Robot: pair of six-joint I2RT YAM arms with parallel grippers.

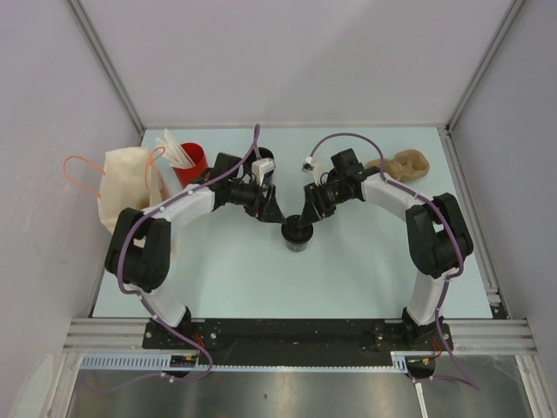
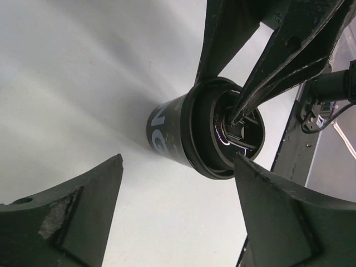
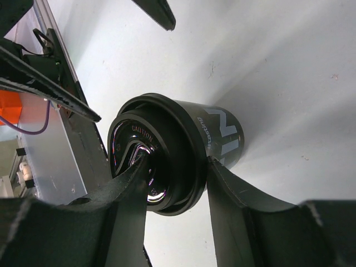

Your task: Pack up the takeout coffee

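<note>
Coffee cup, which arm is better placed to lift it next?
Right. The right gripper pinches the cup, one finger on its lid, the other on its outer wall. The left gripper stands open just short of the cup, touching nothing.

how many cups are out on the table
3: a black cup in the middle, another black cup at the back, behind the left gripper, and a red cup holding white sticks at the back left. Another may be hidden.

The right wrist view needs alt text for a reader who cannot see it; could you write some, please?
A black takeout coffee with its lid on stands on a pale table. The right gripper pinches its rim, one of its fingers on the lid, the other against the cup's side.
</note>
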